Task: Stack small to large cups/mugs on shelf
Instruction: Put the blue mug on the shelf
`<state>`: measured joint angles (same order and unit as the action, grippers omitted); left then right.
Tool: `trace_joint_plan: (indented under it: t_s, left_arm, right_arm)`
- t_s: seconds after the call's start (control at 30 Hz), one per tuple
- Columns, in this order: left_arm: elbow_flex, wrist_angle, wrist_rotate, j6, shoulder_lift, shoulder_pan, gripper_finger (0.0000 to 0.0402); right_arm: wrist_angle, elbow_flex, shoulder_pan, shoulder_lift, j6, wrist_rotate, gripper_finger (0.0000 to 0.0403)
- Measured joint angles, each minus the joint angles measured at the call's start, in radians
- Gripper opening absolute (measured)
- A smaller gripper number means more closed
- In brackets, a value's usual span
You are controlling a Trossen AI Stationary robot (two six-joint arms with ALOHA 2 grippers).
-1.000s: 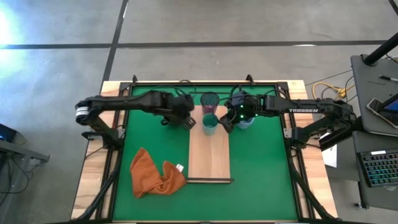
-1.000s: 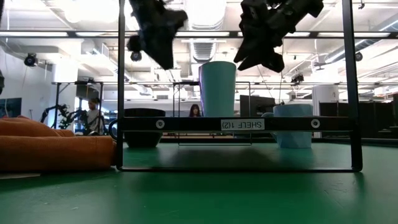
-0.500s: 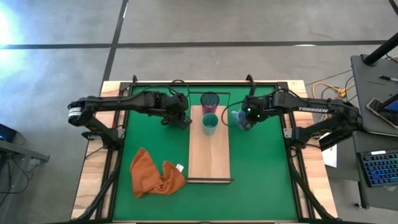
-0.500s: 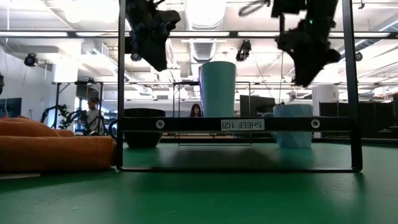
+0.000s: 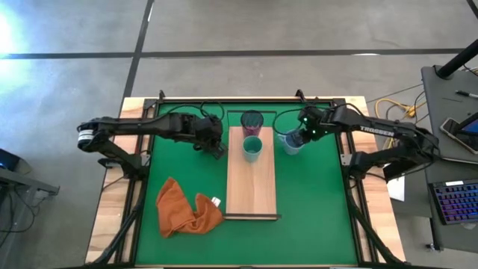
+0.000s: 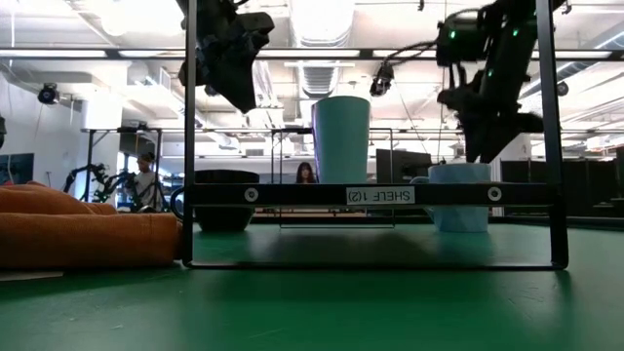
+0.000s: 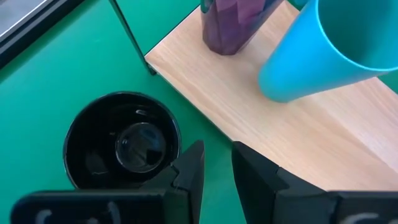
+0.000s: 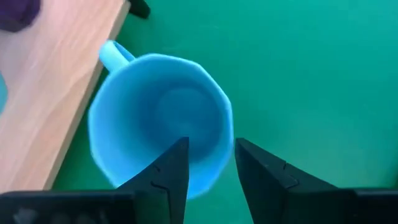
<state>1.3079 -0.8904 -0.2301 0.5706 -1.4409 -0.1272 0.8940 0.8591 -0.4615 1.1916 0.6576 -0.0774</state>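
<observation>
The light-wood shelf (image 5: 250, 187) stands raised above the green mat. The teal cup (image 5: 252, 148) and the dark purple cup (image 5: 252, 119) stand upright on its far end. The black mug (image 7: 123, 149) stands on the mat left of the shelf. My left gripper (image 7: 216, 165) hangs above it, beside its rim, slightly open and empty. The light blue mug (image 8: 158, 124) stands on the mat right of the shelf, its handle (image 8: 113, 55) toward the shelf. My right gripper (image 8: 210, 158) is open just above its rim, one finger over the inside and one outside.
An orange cloth (image 5: 187, 209) lies crumpled on the mat at the near left. The shelf's black wire frame (image 6: 370, 195) rises at its near end. The near part of the board and the mat to the right of it hold nothing.
My right gripper has gone from beside the teal cup toward the table's right edge and down, and now stands over the light blue mug's rim. My left gripper has gone a little toward the left edge. The cups have stayed where they were.
</observation>
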Motion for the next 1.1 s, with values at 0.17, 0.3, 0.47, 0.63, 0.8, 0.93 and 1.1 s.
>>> trace_joint_plan:
  t_s: [0.17,0.3,0.47,0.63,0.8,0.93,1.1]
  left_arm:
    - [-0.008,-0.001,0.0,0.0,0.007,0.0,0.0068]
    - [-0.008,-0.001,-0.004,-0.001,0.011,0.0,0.0068]
    - [-0.01,-0.001,-0.011,-0.001,0.01,0.0,0.0068]
    - [-0.027,-0.002,-0.011,-0.001,0.011,0.0,0.0068]
    - [-0.055,-0.002,-0.008,0.005,0.017,0.0,0.0068]
    - [-0.068,-0.002,-0.003,0.024,0.019,0.0,0.0068]
    - [-0.071,-0.002,-0.003,0.024,0.019,-0.001,0.0068]
  right_arm:
    - [-0.087,-0.049,-0.013,0.056,0.0,0.038,0.0123]
    - [-0.091,-0.053,-0.012,0.094,-0.004,0.015,0.0123]
    - [-0.092,-0.053,-0.013,0.106,-0.029,-0.002,0.0103]
    - [-0.087,-0.053,-0.013,0.105,-0.039,-0.001,0.0031]
    - [-0.049,-0.046,-0.005,0.084,-0.041,0.061,0.0018]
    - [0.049,0.012,0.045,0.037,-0.039,0.066,0.0016]
    - [0.208,0.147,0.171,-0.024,-0.001,0.061,0.0015]
